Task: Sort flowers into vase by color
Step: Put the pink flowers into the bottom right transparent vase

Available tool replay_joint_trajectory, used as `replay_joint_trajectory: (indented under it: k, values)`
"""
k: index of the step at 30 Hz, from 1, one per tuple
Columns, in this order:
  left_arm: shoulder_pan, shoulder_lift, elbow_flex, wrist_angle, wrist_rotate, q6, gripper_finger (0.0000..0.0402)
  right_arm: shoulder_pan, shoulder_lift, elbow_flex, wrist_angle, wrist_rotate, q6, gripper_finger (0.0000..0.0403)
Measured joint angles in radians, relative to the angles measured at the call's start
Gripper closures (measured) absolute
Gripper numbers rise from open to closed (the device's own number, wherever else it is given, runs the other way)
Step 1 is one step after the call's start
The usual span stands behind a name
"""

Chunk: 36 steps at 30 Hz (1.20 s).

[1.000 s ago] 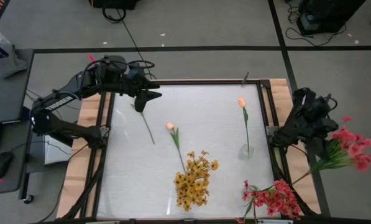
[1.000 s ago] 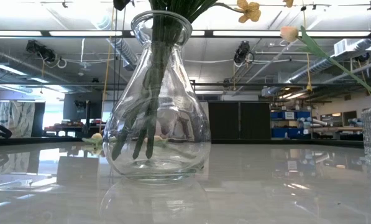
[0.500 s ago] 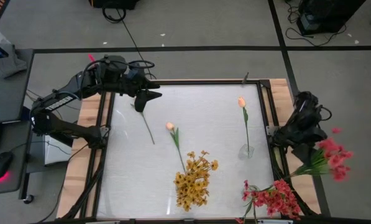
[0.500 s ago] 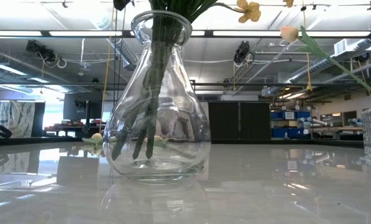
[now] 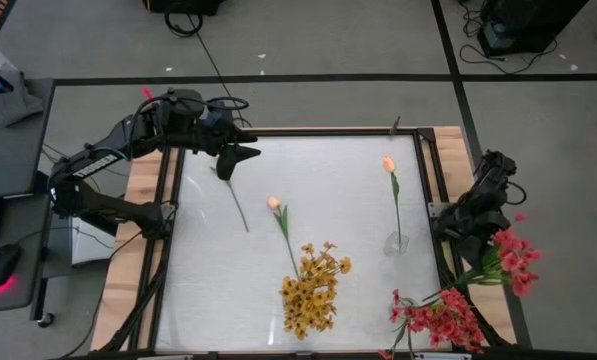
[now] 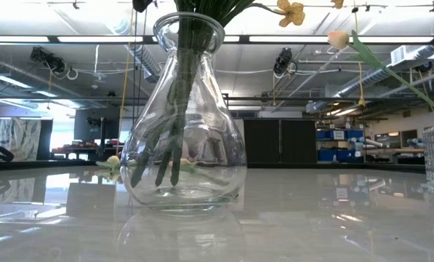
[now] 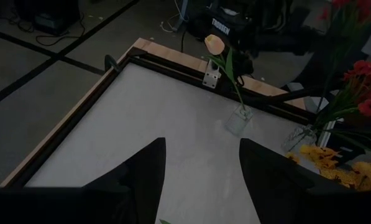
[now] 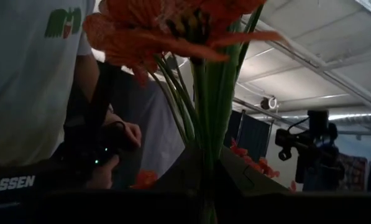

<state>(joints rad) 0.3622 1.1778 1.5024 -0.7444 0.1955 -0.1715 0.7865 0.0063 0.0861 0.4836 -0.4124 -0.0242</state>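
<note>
1. From overhead, the right gripper [image 5: 475, 243] sits at the right edge of the white table [image 5: 328, 200], clamped shut on the green stems of a bushy red-pink flower cluster [image 5: 513, 258] that hangs out past the table's rim.
2. The right wrist view is the only one showing that grip up close: the stems rise from between the dark fingers [image 8: 241, 177] and the orange-red blooms [image 8: 166, 25] fill the upper part of the picture. It also catches a person in a white shirt [image 8: 30, 74] with a hand [image 8: 120, 134] on some dark device, which no other view has.
3. The left gripper [image 5: 240, 155] hovers over the far left corner of the table with its fingers spread and nothing between them. The left wrist view confirms it, with bare tabletop visible in the gap.
4. A loose green stem [image 5: 235, 200] lies on the table just near that gripper; its bloom end is hard to make out.
5. Only the overhead view lays out everything else: a yellow-orange bushy cluster [image 5: 313, 290] at the near middle, a second red-pink cluster [image 5: 440, 320] at the near right corner, a pale peach bud [image 5: 273, 203] beside the yellow ones, and another peach bud [image 5: 388, 163] standing in a small clear vase [image 5: 396, 242].
6. The low view shows a big clear glass flask-shaped vase [image 6: 184, 131] holding green stems, with the flowers cut off at the top. Neither gripper appears there.
</note>
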Motion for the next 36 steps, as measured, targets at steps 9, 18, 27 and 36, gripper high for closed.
replay_joint_trajectory:
  k: [9, 18, 27, 36]
  values:
    - [0.0, 0.0, 0.0, 0.0, 0.0, 0.0, 0.0191, -0.031, 0.0, -0.044, 0.018, 0.004, 0.032, 0.0375]
    - [0.0, 0.0, 0.0, 0.0, 0.0, 0.0, 0.0191, -0.037, 0.0, -0.081, 0.07, 0.012, 0.064, 0.0375]
    - [0.0, 0.0, 0.0, 0.0, 0.0, 0.0, 0.0191, -0.036, 0.0, -0.081, 0.097, -0.006, 0.141, 0.0375]
    - [0.0, 0.0, 0.0, 0.0, 0.0, 0.0, 0.0191, -0.035, 0.056, -0.08, 0.072, -0.008, 0.175, 0.0375]
